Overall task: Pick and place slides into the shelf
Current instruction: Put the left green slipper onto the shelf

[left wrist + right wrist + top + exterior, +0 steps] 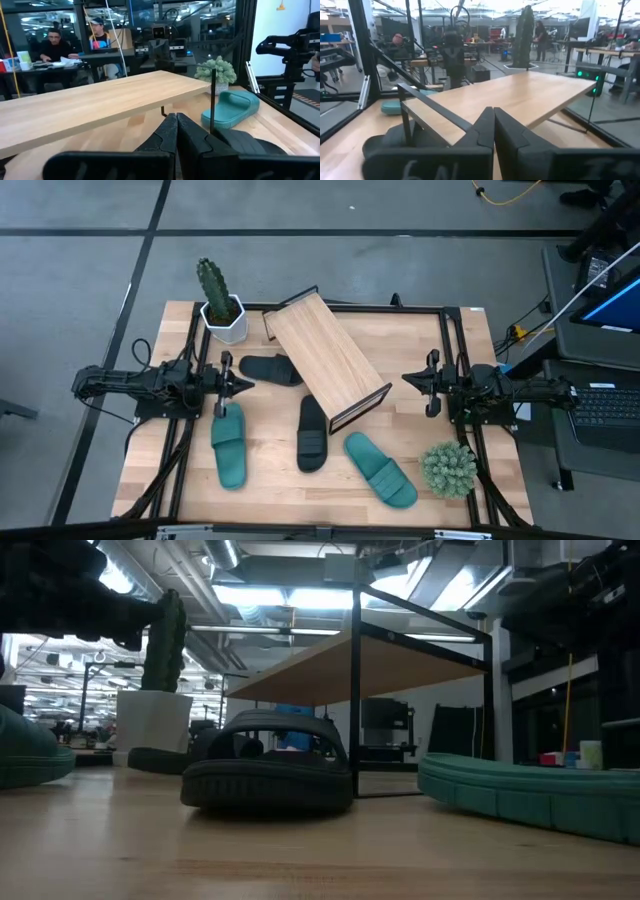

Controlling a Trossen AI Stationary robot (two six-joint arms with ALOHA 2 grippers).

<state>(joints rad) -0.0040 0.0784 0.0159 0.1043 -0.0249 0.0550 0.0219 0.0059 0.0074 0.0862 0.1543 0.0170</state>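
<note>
No slide is held on the shelf; four slides are left on the table; the left gripper and right gripper are closed on nothing.

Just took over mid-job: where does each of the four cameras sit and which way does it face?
High: overhead, straight down on table, shelf, four slides; both arms show, left tool, right tool.
Low: tabletop height, level past black slide under the shelf; an arm shows dark at top left.
Left wrist: past its shut tool across the shelf to a green slide.
Right wrist: past its shut tool over the shelf toward the cactus.
Shared: shelf in all.
</note>
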